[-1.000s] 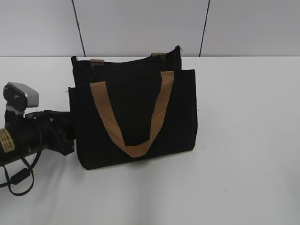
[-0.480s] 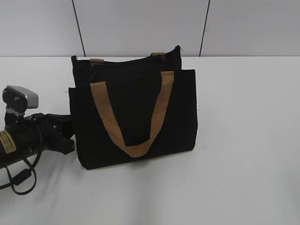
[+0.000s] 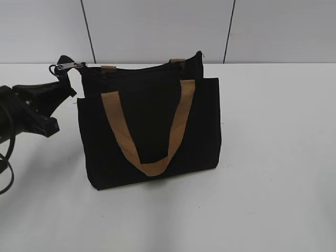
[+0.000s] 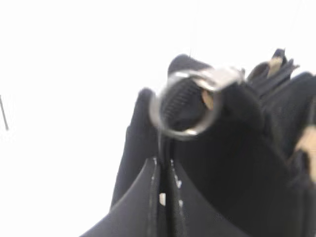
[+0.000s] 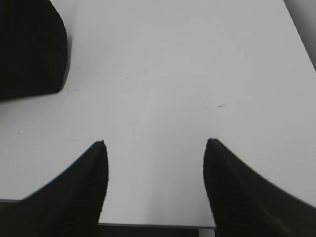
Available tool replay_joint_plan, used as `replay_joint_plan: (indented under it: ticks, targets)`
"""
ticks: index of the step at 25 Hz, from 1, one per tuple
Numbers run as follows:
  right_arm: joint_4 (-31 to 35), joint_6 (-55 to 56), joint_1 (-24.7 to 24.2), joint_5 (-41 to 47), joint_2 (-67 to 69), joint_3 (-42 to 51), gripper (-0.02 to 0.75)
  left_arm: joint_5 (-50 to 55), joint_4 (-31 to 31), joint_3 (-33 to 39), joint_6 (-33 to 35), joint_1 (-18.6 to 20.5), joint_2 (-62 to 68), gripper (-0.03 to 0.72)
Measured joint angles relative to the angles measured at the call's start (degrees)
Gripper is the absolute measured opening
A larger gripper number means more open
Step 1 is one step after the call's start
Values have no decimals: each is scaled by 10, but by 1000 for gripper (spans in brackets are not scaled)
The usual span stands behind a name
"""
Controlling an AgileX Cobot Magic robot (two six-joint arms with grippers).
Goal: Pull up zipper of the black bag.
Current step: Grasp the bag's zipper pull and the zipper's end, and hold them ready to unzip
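The black bag (image 3: 152, 126) stands upright on the white table, its tan handles (image 3: 149, 167) hanging down the front. The zipper's silver pull tab and ring (image 3: 65, 66) stick out at the bag's top left corner. In the left wrist view the ring (image 4: 185, 106) sits just above my fingertips. My left gripper (image 3: 68, 90) (image 4: 163, 160) is shut on black fabric of the bag's left top end, just below the ring. My right gripper (image 5: 155, 143) is open and empty over bare table. A corner of the bag (image 5: 29, 44) shows at its upper left. The right gripper is out of the exterior view.
The white table (image 3: 273, 157) stretches right of and in front of the bag. A grey panelled wall (image 3: 157, 26) stands behind. My left arm's black cable (image 3: 5, 168) hangs at the far left edge.
My left gripper rose from low beside the bag's left side to its top left corner. The silver ring and pull tab now stick out to the left there.
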Motion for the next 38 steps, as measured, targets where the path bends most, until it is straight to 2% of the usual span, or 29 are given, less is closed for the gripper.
replay_joint_plan:
  ticks: [7, 11, 17, 20, 24, 30, 33, 38]
  targets:
    - [0, 0, 0, 0, 0, 0, 477, 90, 0, -5, 0, 0, -105, -6]
    - [0, 0, 0, 0, 0, 0, 477, 108, 0, -9, -1, 0, -125, -6]
    - [0, 0, 0, 0, 0, 0, 477, 132, 7, -40, -40, 0, -134, -6]
    - [22, 0, 0, -1, 0, 0, 477, 142, 10, -52, -52, 0, -134, -6]
    - [91, -66, 0, -5, 29, -1, 477, 153, 12, -61, -69, 0, -134, -6]
    - [243, -274, 1, -75, 158, -18, 477, 191, 15, -78, -93, -8, -135, -6]
    - [345, -378, 22, -136, 220, -21, 477, 203, 15, -80, -95, -21, -135, -7]
    - [494, -539, 73, -186, 352, -21, 477, 213, 13, -81, -97, -27, -135, -7]
